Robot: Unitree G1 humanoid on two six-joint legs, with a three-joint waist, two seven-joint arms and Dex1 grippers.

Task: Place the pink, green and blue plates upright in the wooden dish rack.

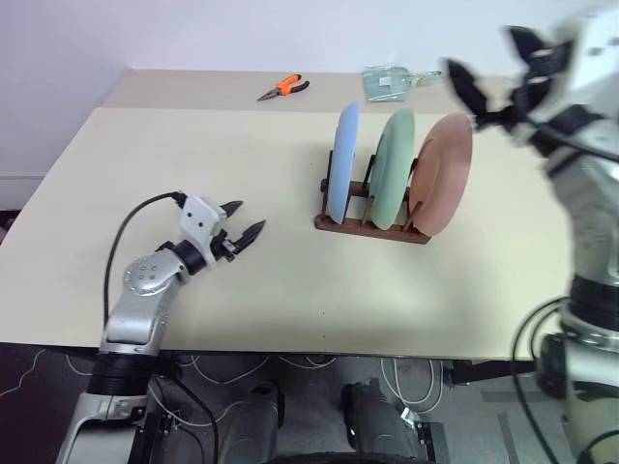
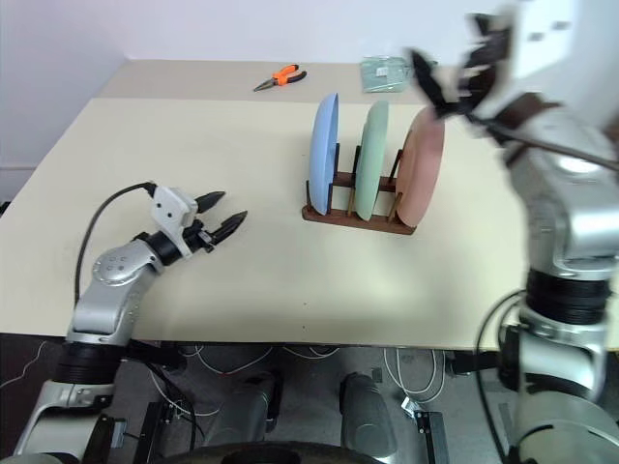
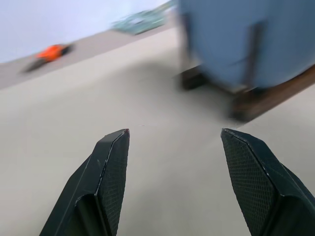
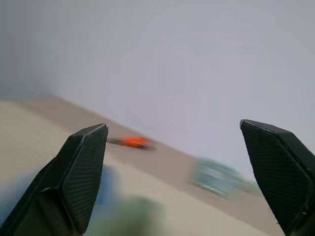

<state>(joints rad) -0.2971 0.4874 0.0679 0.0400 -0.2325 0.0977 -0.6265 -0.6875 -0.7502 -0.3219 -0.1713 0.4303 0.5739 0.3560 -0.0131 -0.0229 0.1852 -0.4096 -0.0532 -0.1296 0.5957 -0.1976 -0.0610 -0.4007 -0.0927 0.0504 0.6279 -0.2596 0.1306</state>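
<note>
All three plates stand upright in the wooden dish rack [image 1: 372, 220] near the middle of the table [image 1: 193, 155]: the blue plate [image 1: 343, 159] on the left, the green plate [image 1: 392, 166] in the middle and the pink plate [image 1: 443, 174] on the right, so the placing looks finished. The right gripper [image 1: 493, 82] hangs above and just right of the pink plate with jaws apart and empty, and the left gripper [image 1: 242, 224] hovers low over the table well left of the rack, fingers spread on nothing; the next move seems only to draw both arms clear without nudging the plates. No writing or brand can be read on anything, including the orange-handled pliers [image 1: 282, 88] and the clear packet [image 1: 392, 80] at the far edge.

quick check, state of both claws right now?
Left claw: open, empty, low over the beige table.
Right claw: open wide, empty, raised near the salmon pink round plate standing in the wooden dish rack.
</note>
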